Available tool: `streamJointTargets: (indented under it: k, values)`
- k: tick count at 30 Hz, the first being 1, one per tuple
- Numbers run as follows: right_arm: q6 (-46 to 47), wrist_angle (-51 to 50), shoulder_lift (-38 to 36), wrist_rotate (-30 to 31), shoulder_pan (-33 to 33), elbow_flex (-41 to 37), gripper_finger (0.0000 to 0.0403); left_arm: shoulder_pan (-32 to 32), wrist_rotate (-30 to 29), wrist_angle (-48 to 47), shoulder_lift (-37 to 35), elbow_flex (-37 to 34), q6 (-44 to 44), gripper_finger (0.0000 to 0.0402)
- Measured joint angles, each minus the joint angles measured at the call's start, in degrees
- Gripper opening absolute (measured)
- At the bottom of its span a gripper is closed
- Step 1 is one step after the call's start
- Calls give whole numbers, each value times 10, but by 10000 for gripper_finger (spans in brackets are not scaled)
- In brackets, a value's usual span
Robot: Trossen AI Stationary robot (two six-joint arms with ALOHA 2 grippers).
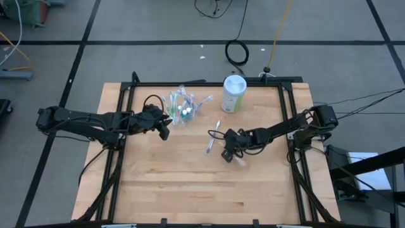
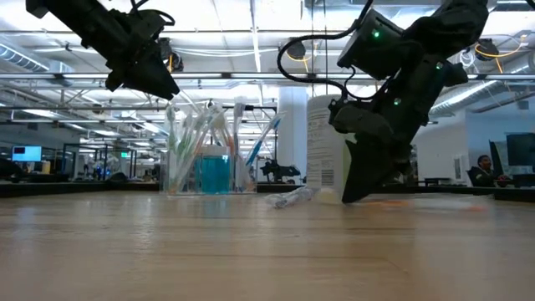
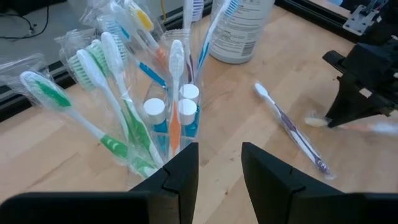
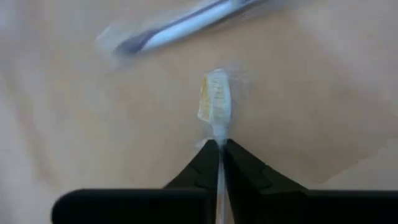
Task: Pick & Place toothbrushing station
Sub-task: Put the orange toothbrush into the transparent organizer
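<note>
The toothbrushing station, a clear cup point(image 1: 180, 107) of wrapped toothbrushes and teal tubes, stands on its base at the table's far middle; it also shows in the left wrist view point(image 3: 168, 118) and the low view point(image 2: 205, 163). My left gripper point(image 3: 217, 174) is open and empty, hovering just left of the cup point(image 1: 163, 128). My right gripper point(image 1: 228, 152) is right of centre, tipped down to the table point(image 2: 361, 188), and shut on a white toothbrush point(image 4: 214, 102). A second wrapped toothbrush point(image 1: 213, 137) lies flat on the table beside it. My right gripper pinches the white toothbrush between its two fingertips at the neck point(image 4: 219, 138), just behind the bristle head. The fingers come from above, slanting down from the table's right. The head sticks out past the fingertips, low over the wood; whether it rests on the table, I cannot tell.
A taller pale-green canister with a white lid point(image 1: 234, 94) stands at the far edge, right of the cup. The loose wrapped toothbrush point(image 3: 292, 134) lies between the two grippers. Black frame rails run along the table's left and right sides.
</note>
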Motion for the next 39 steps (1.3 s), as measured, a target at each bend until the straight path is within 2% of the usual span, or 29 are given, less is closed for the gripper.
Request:
streamJointTargets:
  k: [3, 6, 10, 18, 27, 33, 37, 39]
  values:
    - [-10, 0, -11, -42, 0, 0, 8, 0, -1, 0, 0, 0, 1, 124]
    - [-27, -7, -34, -79, 3, -3, 8, 0, -1, 0, 0, 0, 1, 124]
    - [-78, 38, -81, -73, 3, -3, 2, 0, -1, 0, 0, 0, 1, 124]
    - [-252, 224, -147, -55, 2, -2, 0, 0, 0, 2, 0, 0, 1, 124]
    - [-457, 465, -148, -42, 1, -2, 0, 0, 0, 2, 0, 0, 9, 124]
    - [-558, 642, -149, -45, -12, -1, 0, 0, 0, 2, 0, 0, 10, 124]
    - [-613, 656, -149, -52, -43, 31, 0, 0, 0, 3, 0, 0, 10, 124]
    - [-630, 630, -149, -87, -66, 62, 0, 0, 0, 6, 0, 0, 11, 124]
